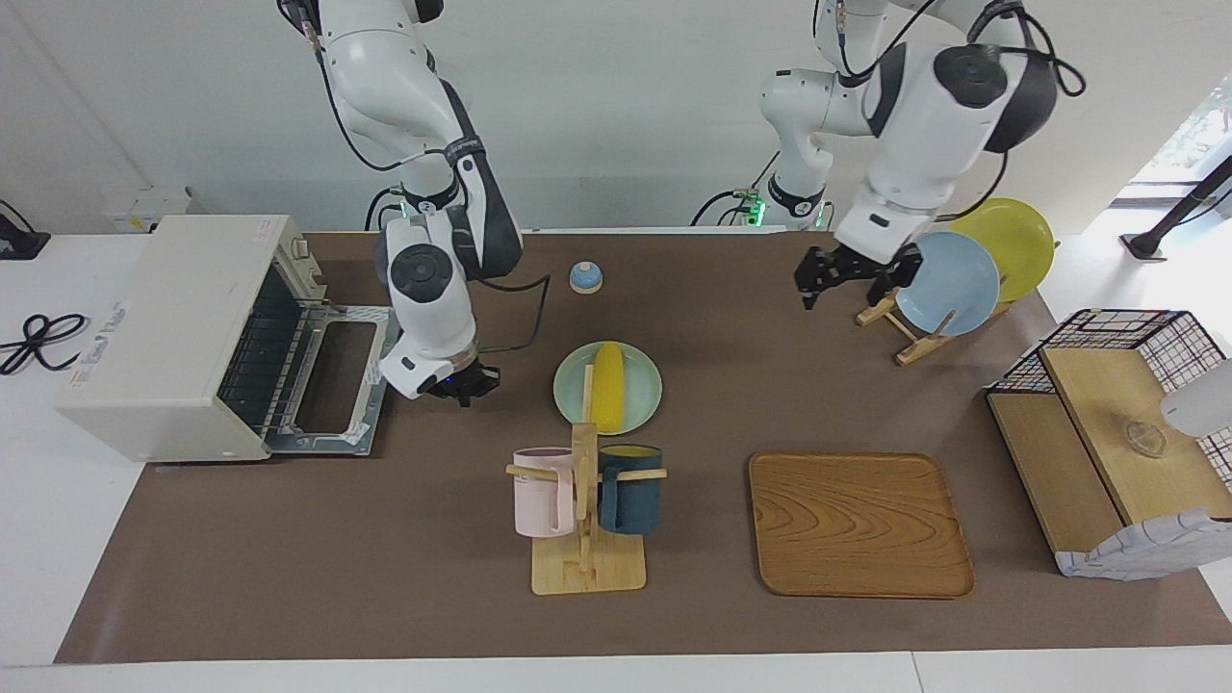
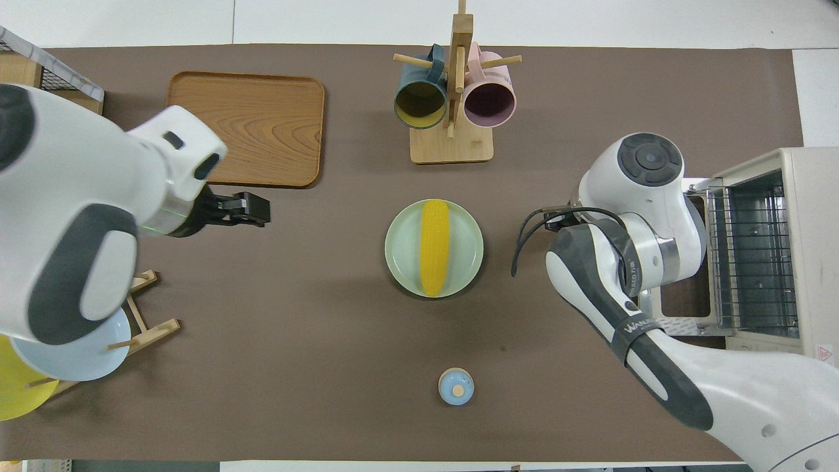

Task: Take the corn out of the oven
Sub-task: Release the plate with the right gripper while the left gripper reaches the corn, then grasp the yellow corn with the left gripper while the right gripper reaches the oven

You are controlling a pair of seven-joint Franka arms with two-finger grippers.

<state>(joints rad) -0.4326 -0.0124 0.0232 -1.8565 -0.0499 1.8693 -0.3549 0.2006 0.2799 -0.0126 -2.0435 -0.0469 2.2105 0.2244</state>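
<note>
At the right arm's end of the bench stands the boxy cream-white toaster oven, its glass door dropped flat and the wire rack bare; the right claw hangs low just beside that door's edge, and whether it is open or closed I cannot tell; midway along the bench the bright yellow corn cob lies on the round pale green plate, well apart from the oven, with the wooden mug stand holding a pink and a dark blue mug toward the bench's edge away from the robots; the left claw hovers spread open and empty beside the pale blue plate on its wooden rack.
</note>
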